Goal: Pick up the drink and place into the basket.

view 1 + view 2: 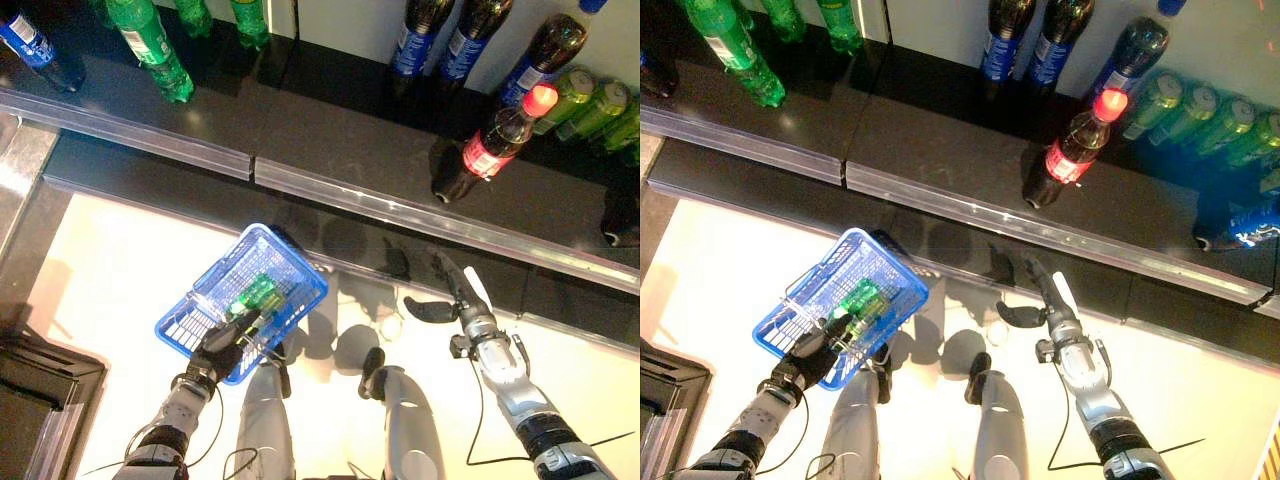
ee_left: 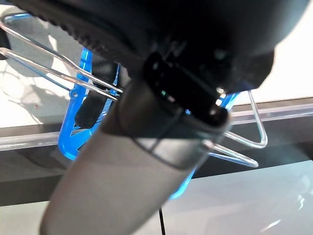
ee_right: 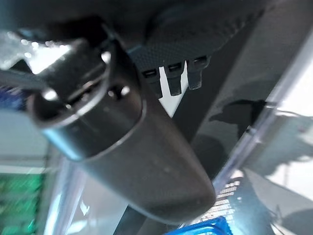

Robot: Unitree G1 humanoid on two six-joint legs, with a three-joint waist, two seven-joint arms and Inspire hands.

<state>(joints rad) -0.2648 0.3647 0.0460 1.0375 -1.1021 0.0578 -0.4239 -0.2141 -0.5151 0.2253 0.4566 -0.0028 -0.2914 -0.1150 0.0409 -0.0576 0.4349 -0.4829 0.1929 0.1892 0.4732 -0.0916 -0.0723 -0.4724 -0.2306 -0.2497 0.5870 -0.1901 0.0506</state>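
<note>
A blue plastic basket (image 1: 298,268) hangs from my left hand (image 1: 222,350), whose fingers are curled round its wire handle (image 2: 49,68). Inside the basket lies a green drink bottle (image 1: 255,293). My right hand (image 1: 478,325) is below the shelf's front edge, to the right of the basket and apart from it. It is open, with straight fingers pointing toward the shelf, the thumb spread to the side, and nothing in it. On the shelf above that hand stands a dark cola bottle (image 1: 495,140) with a red cap and red label.
The dark shelf (image 1: 330,130) has a clear front strip (image 1: 400,215). Green bottles (image 1: 150,45) stand at its back left, dark bottles with blue labels (image 1: 410,45) at the back middle, and green drinks (image 1: 590,105) at the right. A dark box (image 1: 40,400) sits on the floor at lower left.
</note>
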